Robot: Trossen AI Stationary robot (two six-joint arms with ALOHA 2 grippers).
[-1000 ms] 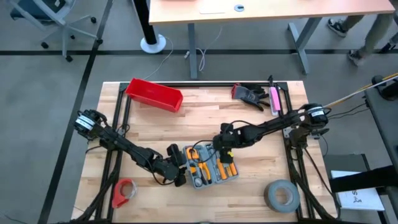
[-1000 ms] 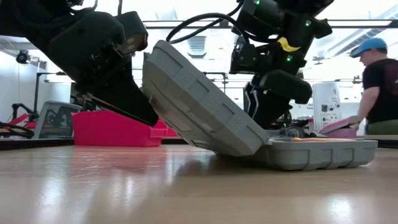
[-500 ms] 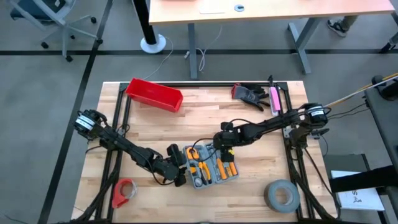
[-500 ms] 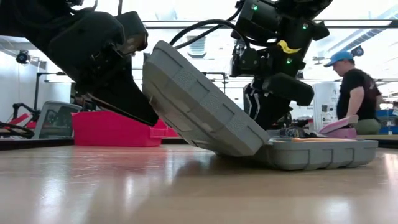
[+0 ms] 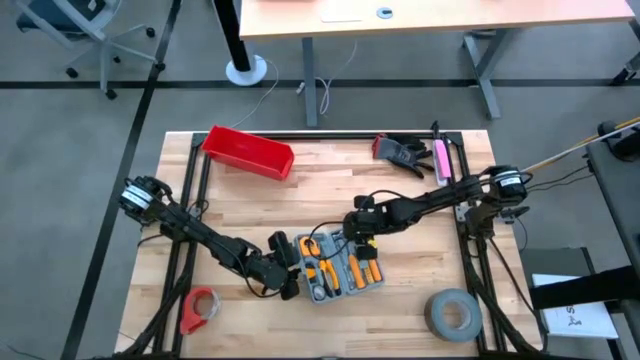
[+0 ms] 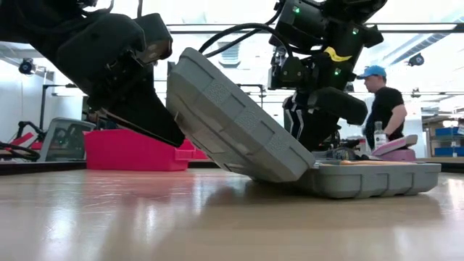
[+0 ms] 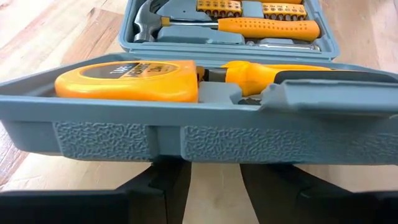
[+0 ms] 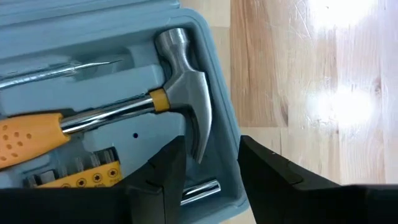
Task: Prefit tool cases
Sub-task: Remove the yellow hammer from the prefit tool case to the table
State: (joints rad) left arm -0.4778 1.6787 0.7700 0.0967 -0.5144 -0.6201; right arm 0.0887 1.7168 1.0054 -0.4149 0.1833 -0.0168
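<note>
A: How's the light?
B: Bright from overhead. Beside the right gripper (image 8: 208, 168) white glare washes out the table (image 8: 323, 74).
A: Anything soft?
B: The left gripper (image 6: 123, 80) is a dark silhouette against blown-out windows, and the tabletop nearest the lens blurs.

**Both my arms reach in toward the middle**

My left arm runs low from the left side, elbow down, and my left gripper (image 5: 287, 268) has its two fingers (image 7: 163, 186) set apart with a gap between them. My right arm stretches in from the right side, wrist bent downward; my right gripper (image 5: 357, 240) points down, fingers (image 8: 163, 171) parted.
</note>
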